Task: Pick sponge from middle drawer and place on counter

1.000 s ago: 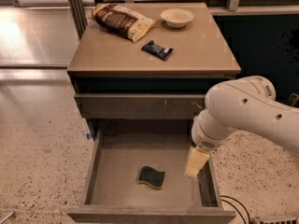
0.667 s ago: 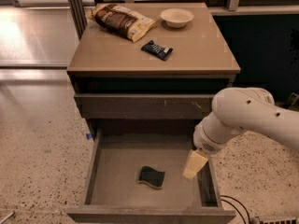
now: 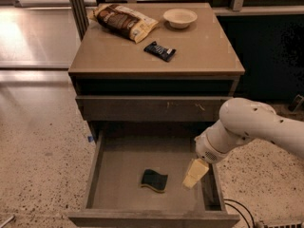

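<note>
The sponge [image 3: 154,180], a dark wavy-edged pad with a thin yellow layer under it, lies flat near the middle of the open middle drawer [image 3: 114,175]. My gripper [image 3: 194,173] hangs from the white arm over the drawer's right side, a short way to the right of the sponge and not touching it. Its pale yellow fingers [image 3: 197,167] point down into the drawer and hold nothing. The tan counter [image 3: 199,51] tops the cabinet above.
On the counter lie a brown snack bag [image 3: 124,21], a pale bowl [image 3: 180,17] and a dark shiny snack wrapper [image 3: 160,51]. A shut drawer front with pale scratches [image 3: 152,107] sits above the open drawer. Speckled floor [image 3: 38,165] surrounds the cabinet.
My arm has lowered and shifted slightly left, bringing the gripper deeper toward the drawer and a little closer to the sponge. The sponge has not moved.
</note>
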Controlling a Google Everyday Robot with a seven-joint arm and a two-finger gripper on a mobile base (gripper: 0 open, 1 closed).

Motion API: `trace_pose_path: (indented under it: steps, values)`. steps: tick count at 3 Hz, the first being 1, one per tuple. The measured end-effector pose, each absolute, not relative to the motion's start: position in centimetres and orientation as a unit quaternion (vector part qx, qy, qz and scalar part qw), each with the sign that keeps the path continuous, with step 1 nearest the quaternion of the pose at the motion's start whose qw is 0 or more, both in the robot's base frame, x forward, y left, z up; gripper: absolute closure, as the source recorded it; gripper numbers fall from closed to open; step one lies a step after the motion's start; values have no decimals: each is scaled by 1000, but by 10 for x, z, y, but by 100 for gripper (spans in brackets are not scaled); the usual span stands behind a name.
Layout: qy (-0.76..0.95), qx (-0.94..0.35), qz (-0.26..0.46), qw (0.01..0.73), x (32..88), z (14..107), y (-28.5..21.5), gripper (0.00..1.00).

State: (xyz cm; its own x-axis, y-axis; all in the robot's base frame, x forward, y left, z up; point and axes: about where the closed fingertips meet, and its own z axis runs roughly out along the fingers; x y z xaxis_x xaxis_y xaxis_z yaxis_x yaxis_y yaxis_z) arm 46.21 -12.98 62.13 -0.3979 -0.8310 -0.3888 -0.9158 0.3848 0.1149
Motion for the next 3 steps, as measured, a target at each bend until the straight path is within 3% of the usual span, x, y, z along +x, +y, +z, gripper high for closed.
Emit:
trace_pose_path:
  steps: [1, 3]
  values:
    - [824, -528, 151, 141, 460, 621, -128, 0]
    - [826, -527, 142, 141, 454, 575, -76, 0]
